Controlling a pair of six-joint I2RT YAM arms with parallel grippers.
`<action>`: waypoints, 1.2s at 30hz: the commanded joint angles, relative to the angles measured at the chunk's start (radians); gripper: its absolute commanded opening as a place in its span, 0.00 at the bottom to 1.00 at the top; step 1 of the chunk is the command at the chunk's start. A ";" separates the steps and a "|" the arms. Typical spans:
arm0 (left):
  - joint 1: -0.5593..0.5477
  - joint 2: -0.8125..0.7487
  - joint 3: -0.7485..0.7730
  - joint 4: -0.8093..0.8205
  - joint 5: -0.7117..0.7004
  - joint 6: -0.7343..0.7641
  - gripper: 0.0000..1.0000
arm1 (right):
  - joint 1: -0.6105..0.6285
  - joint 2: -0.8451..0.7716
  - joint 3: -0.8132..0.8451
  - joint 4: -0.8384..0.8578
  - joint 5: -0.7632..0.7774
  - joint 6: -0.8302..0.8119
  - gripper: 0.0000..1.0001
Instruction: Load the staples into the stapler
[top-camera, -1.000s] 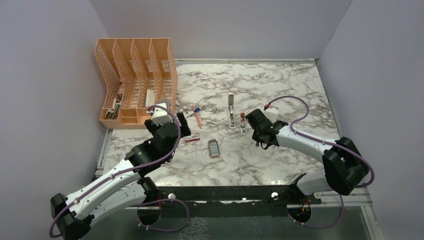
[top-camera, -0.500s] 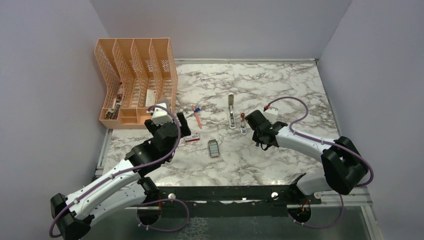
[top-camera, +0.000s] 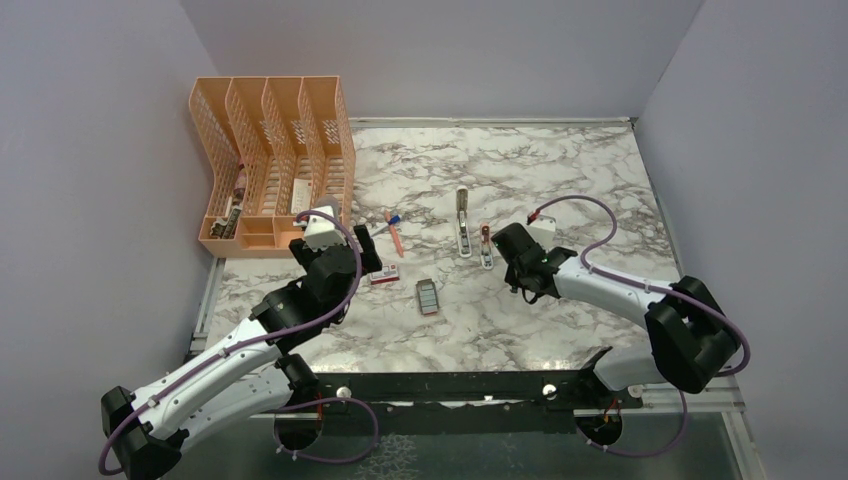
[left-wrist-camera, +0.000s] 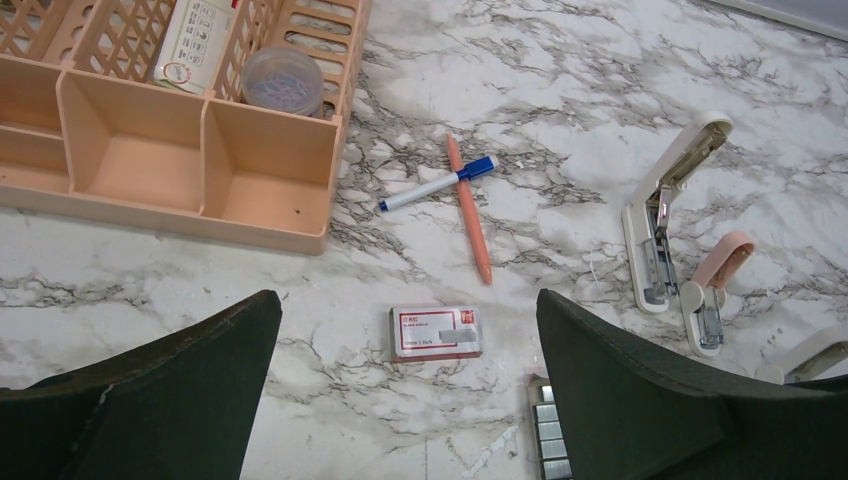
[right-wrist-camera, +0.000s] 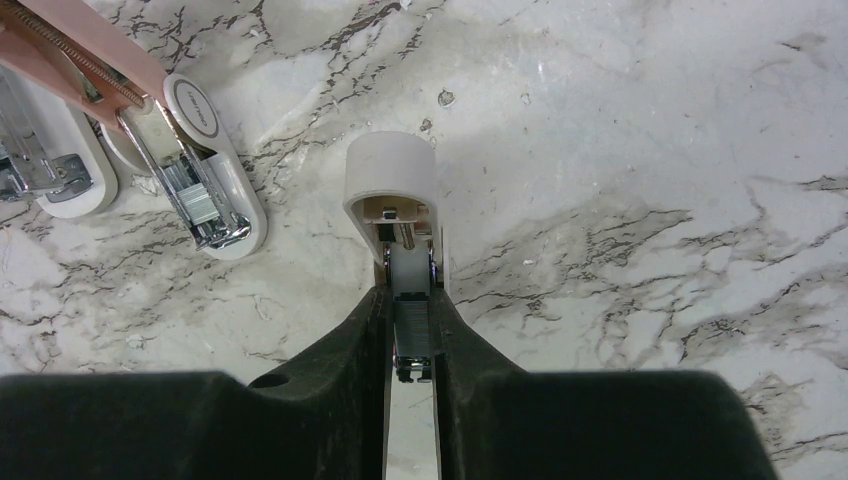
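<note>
Hovering left gripper, top view: the left gripper (top-camera: 362, 262) hangs just near-left of the red-and-white box (top-camera: 384, 275), its jaws spread as wide as they go and nothing between them. It looks poised for a pickup.
Staples, top view: the staples (top-camera: 428, 297) lie loose on the marble table (top-camera: 560, 170), just near-right of the box, touched by neither arm.
Right gripper, top view: the right gripper (top-camera: 495, 260) sits low, well to the right of the box; what it holds cannot be read here.
Left wrist view: the box lies flat ahead, between the two spread fingers. The grey strips show at the bottom edge, just right of the box. An orange pen (left-wrist-camera: 468, 210) lies beyond the box, and an open white stapler (left-wrist-camera: 660, 215) and a pink stapler (left-wrist-camera: 715, 285) lie far to its right.
Right wrist view: the box is out of sight. The fingers are pinched onto the sides of the stapler (right-wrist-camera: 392, 175), its rounded end pointing away and its silver parts facing up, probably to steady it for loading.
Step judged: no strip is loaded yet.
</note>
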 joint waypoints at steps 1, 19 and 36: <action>-0.002 -0.001 0.014 0.026 0.004 0.013 0.99 | -0.002 -0.031 -0.035 0.023 -0.009 -0.025 0.22; -0.002 -0.002 0.013 0.026 0.005 0.012 0.99 | -0.002 -0.123 -0.016 -0.017 -0.014 -0.034 0.36; -0.002 0.077 0.007 0.093 0.196 -0.001 0.93 | -0.002 -0.119 0.180 0.065 -0.186 -0.276 0.59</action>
